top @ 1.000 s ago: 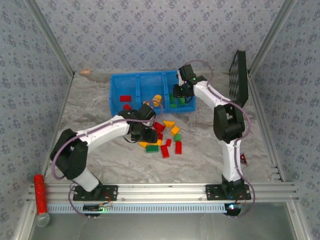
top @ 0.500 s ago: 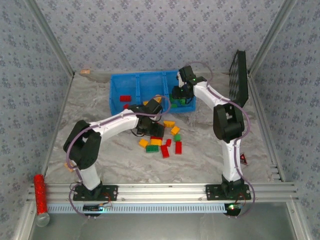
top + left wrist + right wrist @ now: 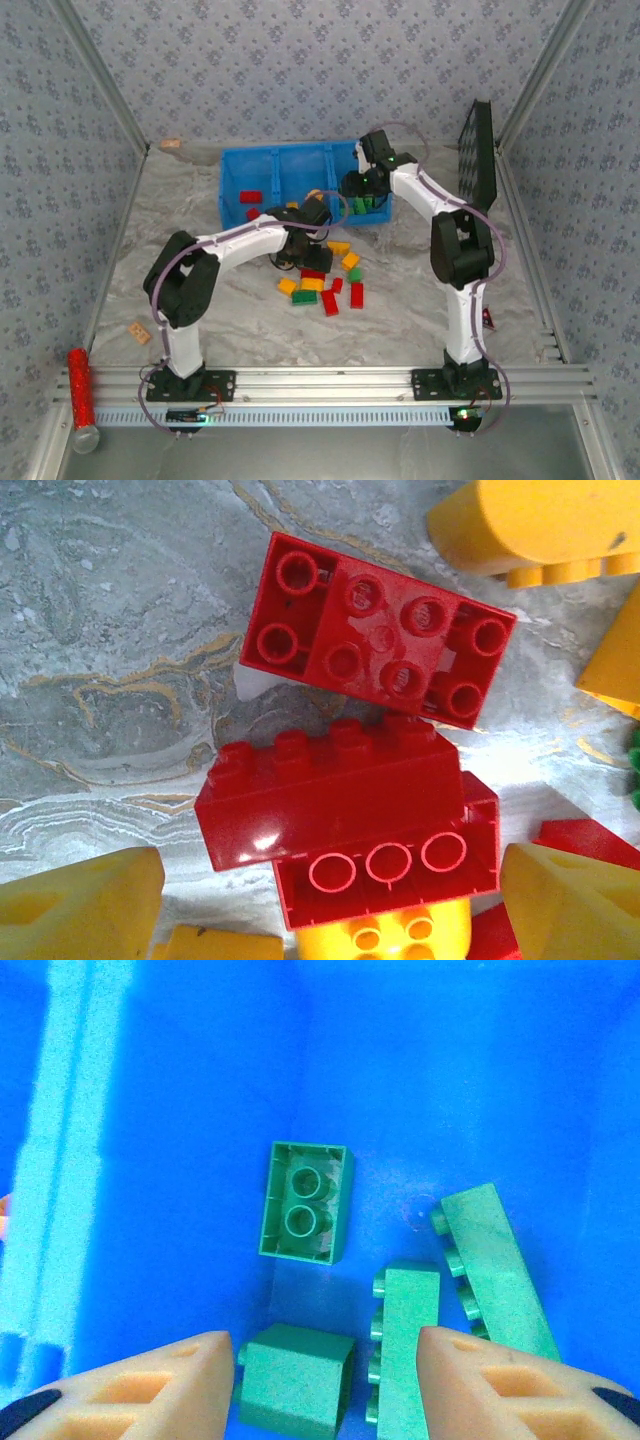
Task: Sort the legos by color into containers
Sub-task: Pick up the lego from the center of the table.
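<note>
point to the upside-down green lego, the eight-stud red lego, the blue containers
upside-down green lego [image 3: 304, 1202]: right wrist view, hollow underside
eight-stud red lego [image 3: 380, 640]: left wrist view, studded top
blue containers [image 3: 252, 170]: top external view, left bin's bare floor

The left arm [image 3: 240, 240] rises from its base to a bent elbow, then reaches forward and to the right. Its wrist is turned down, so the left gripper [image 3: 306, 252] points straight down with its yellow fingers [image 3: 80, 905] spread wide. The right arm [image 3: 455, 250] stands upright to its elbow and stretches forward and left, the right gripper [image 3: 362, 192] pointing down with its fingers [image 3: 130, 1385] parted.
</note>
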Robot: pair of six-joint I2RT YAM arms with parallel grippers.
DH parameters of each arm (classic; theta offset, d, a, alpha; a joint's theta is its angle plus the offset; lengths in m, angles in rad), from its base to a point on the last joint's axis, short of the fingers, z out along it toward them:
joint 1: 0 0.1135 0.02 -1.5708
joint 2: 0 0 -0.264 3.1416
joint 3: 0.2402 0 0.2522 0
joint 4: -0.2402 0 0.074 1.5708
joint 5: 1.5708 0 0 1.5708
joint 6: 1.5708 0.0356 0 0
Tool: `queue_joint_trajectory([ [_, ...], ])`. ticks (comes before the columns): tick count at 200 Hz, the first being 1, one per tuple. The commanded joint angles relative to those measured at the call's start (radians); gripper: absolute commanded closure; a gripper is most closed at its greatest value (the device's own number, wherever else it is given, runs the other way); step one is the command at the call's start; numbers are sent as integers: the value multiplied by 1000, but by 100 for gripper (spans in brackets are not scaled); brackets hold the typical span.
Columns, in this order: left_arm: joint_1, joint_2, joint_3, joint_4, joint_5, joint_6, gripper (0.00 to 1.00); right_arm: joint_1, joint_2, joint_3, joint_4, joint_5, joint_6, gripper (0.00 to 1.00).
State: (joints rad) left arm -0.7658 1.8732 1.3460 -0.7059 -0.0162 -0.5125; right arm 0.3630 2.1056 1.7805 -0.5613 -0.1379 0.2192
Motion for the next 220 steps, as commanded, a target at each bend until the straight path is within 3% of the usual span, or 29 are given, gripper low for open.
queue_joint_trajectory([
  [1, 9, 19, 25, 2, -25, 8, 13, 7, -73, -23, -9, -11, -12, 48],
  [106, 37, 84, 52, 20, 12, -12, 21, 4, -133, -131, 18, -20, -12, 48],
  [160, 48, 68, 25, 21, 24, -24, 30, 0, -146, -150, 13, -24, -18, 48],
  [220, 75, -1, -5, 6, 21, -15, 35, 13, -367, -385, -22, -12, 20, 42],
])
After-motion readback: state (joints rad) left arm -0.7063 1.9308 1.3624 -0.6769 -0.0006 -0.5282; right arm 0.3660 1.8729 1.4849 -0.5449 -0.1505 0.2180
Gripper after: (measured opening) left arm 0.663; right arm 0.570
